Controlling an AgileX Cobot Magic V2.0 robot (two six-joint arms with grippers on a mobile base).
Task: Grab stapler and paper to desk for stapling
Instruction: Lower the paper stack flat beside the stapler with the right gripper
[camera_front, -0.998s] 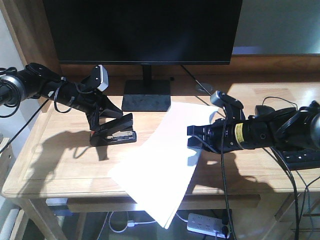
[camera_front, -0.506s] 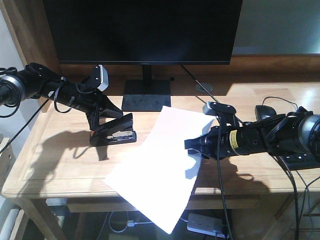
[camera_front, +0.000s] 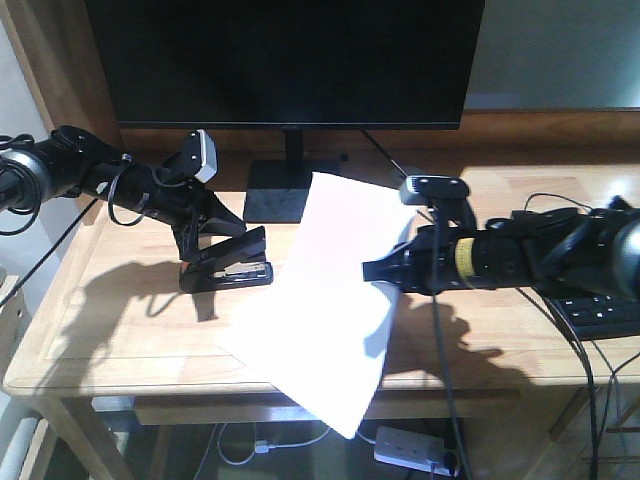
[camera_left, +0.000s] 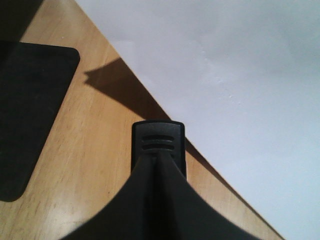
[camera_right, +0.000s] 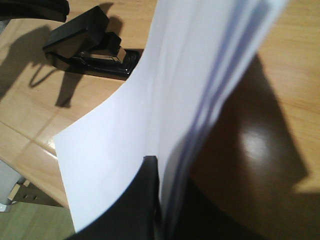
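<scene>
— What has the right gripper (camera_front: 377, 270) got?
— It is clamped on the right edge of the paper (camera_front: 322, 300). The sheets curve up off the desk (camera_front: 130, 320), and the near corner hangs past the front edge.
— And the left gripper (camera_front: 203, 236)?
— It sits over the rear of the stapler (camera_front: 234, 266); I cannot tell whether it grips. The stapler lies on the desk, just left of the paper.

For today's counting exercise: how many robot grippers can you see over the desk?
2: the left gripper on the stapler at left; the right gripper pinching the paper at right.
</scene>
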